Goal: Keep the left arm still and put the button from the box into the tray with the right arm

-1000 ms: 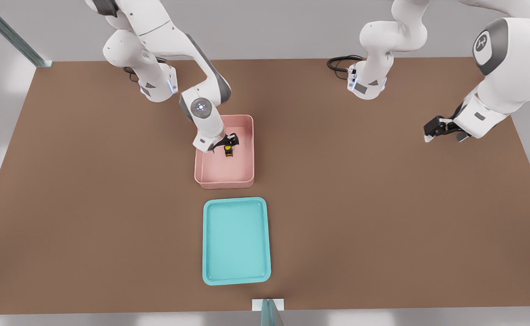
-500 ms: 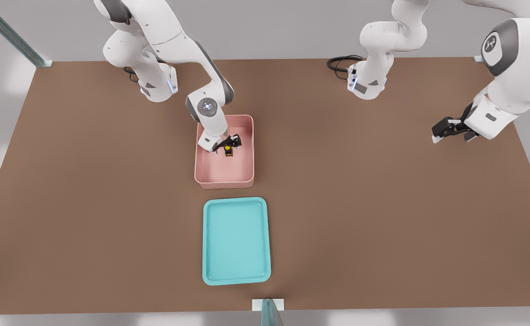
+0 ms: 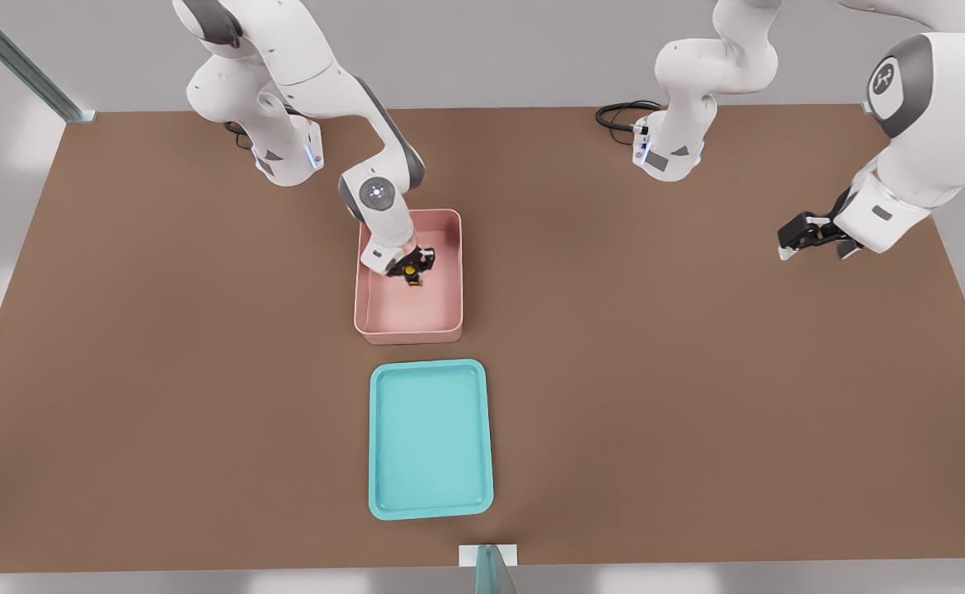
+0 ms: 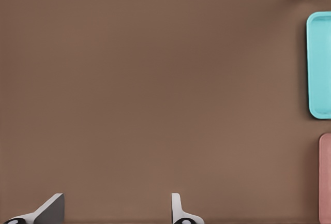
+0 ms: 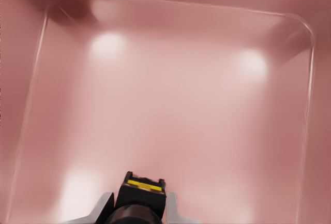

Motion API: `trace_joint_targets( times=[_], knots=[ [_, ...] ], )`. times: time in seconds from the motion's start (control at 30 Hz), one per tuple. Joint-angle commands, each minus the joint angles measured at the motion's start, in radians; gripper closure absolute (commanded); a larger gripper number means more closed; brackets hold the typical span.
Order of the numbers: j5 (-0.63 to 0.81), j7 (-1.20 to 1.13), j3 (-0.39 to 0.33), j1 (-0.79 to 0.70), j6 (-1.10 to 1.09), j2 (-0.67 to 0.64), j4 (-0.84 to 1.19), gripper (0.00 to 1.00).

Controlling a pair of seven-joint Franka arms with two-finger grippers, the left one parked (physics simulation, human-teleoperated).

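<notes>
Brown and matte, the worktop [image 3: 656, 371] carries everything in the scene, with a grey wall behind it. Near the middle of the worktop sits the pale pink box [image 3: 448, 247], a rectangular bin with raised walls and rounded corners. All other places are given from this box.

On the camera side of the box in the front view, close to it but not touching, lies the turquoise tray [image 3: 430, 511], shallow, with a low rim and somewhat larger than the box. The parked arm's wrist view catches only an edge of the tray [image 4: 313, 69] and a sliver of the box [image 4: 326, 182] on the bare brown surface.

The right arm [image 3: 371, 177] reaches from its base, behind the box and toward the front view's left, over the box's rear wall. Its hand [image 3: 413, 271] hangs inside the box, in the rear half of the interior. The two fingers are closed on the button [image 3: 411, 273], whose yellow top shows between the pale fingers. Whether the button touches the box floor cannot be told.

From the right wrist view the pink floor and walls of the box [image 5: 170, 105] fill the picture. The button [image 5: 142, 193] sits clamped between the pale fingertips [image 5: 103, 208], its black body and a yellow strip visible, and the hand [image 5: 137, 211] has one finger on either side of it.
</notes>
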Motion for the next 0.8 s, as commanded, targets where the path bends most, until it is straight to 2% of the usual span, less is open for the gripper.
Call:
trace_joint_targets(
  times=[0.0, 0.13, 0.23, 0.3, 0.4, 0.53, 0.63, 0.77],
  knots=[
    [0.0, 0.001, 0.0, -0.001, 0.006, 0.001, 0.003, 0.55],
    [0.0, 0.012, -0.002, -0.006, -0.086, -0.004, 0.08, 0.55],
    [0.0, -0.005, -0.025, -0.035, -0.419, 0.013, 0.401, 0.55],
    [-0.002, -0.077, -0.031, -0.093, -0.49, 0.064, 0.554, 0.55],
    [0.001, -0.227, -0.032, -0.208, -0.527, 0.228, 0.798, 0.55],
    [0.054, -0.282, -0.023, -0.274, -0.513, 0.524, 1.151, 0.55],
    [0.081, -0.315, -0.02, -0.306, -0.456, 0.659, 1.264, 0.54],
    [0.107, -0.413, -0.005, -0.366, -0.449, 0.708, 1.338, 0.52]
  ],
)
